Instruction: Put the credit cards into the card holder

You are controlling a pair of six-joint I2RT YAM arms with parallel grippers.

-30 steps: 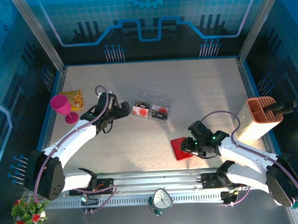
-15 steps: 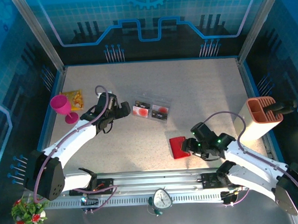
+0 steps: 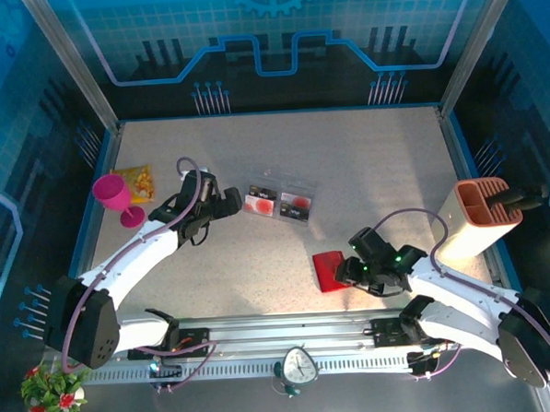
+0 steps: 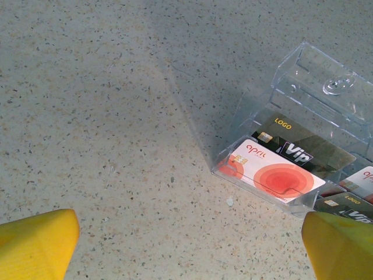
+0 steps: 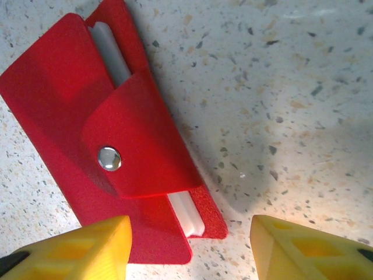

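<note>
The card holder (image 3: 329, 270) is a glossy red wallet lying flat at the near middle, flap snapped down, with a pale inside (image 5: 187, 212) showing at its edge. My right gripper (image 3: 349, 272) is open at its right side. The wallet's near corner (image 5: 204, 224) lies between the yellow fingertips (image 5: 81, 248) without being squeezed. Four credit cards (image 3: 261, 204) (image 3: 295, 206) lie inside clear plastic sleeves (image 4: 317, 99) left of centre. One white card with red rings (image 4: 274, 177) overlaps a black one (image 4: 303, 153). My left gripper (image 3: 225, 204) is wide open just left of them, above bare table.
A pink goblet (image 3: 111, 194) and a yellow-orange packet (image 3: 134, 183) are at the left edge behind the left arm. An orange-brown two-slot rack (image 3: 483, 215) stands at the right edge. A small clock (image 3: 297, 364) sits on the near rail.
My right gripper drew back to the right off the wallet, then edged in at its right corner. The wallet turned slightly and lies flatter. The left arm has not moved.
</note>
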